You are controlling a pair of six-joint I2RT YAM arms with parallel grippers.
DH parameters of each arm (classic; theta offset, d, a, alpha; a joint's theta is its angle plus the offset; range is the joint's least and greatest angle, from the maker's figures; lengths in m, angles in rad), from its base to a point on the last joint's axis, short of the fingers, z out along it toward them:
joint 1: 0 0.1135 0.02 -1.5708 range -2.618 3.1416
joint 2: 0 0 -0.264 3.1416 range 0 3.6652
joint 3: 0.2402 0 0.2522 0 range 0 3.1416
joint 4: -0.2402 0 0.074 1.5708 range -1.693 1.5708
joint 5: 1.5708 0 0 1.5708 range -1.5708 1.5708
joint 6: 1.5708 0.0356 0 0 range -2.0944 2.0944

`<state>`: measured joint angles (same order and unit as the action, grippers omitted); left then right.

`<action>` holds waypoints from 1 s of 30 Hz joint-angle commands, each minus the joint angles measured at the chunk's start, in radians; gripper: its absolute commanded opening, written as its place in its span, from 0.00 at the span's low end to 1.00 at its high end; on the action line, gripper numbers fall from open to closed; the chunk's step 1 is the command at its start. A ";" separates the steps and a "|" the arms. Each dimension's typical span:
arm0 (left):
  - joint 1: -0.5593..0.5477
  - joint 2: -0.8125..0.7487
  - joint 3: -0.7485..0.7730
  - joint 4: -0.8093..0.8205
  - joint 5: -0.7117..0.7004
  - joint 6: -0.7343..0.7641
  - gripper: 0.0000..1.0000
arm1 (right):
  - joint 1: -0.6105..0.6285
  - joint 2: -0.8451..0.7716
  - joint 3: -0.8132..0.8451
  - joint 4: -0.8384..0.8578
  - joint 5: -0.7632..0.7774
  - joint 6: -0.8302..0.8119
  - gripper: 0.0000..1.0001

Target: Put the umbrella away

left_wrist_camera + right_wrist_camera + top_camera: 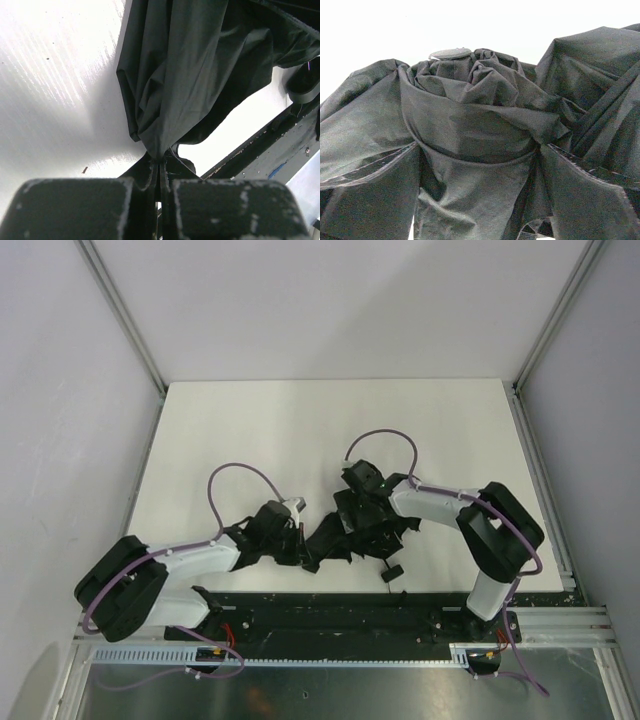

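pinching a fold of the umbrella (200,65), the left gripper (160,167) is clamped tight; the right gripper (361,483) gapes wide, apparently holding nothing, so a tug could unfurl the fabric.

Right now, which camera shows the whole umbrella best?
The top view: nearly the whole umbrella shows there. The left wrist view shows only a fold pinched in the left pincer; the right wrist view shows bunched fabric close up.
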<state>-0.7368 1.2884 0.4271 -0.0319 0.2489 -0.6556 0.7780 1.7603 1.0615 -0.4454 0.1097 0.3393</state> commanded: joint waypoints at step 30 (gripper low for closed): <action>0.031 -0.063 -0.012 -0.005 0.020 0.012 0.00 | -0.146 -0.384 -0.350 0.370 -0.500 -0.074 0.00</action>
<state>-0.7124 1.2583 0.3985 -0.0120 0.2481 -0.6640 0.6792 1.5230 0.7444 -0.0792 -0.1783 0.2668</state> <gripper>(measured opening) 0.004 0.370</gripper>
